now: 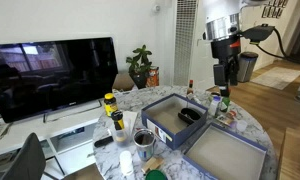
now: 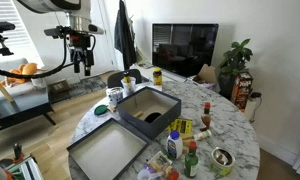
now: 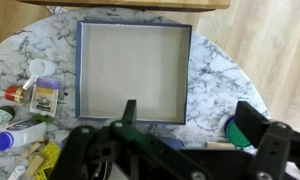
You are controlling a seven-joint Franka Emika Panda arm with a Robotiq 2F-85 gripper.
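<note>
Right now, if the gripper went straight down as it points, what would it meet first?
Likely the near wall of the empty box, or the table just beside it; depth is unclear.

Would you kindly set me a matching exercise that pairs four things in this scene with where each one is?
1 gripper
2 black item
3 potted plant
4 yellow-capped bottle

A beside the television
B in the deep grey box
C upright on the marble table
D in the air, open

Pairs: 1-D, 2-B, 3-A, 4-C.
</note>
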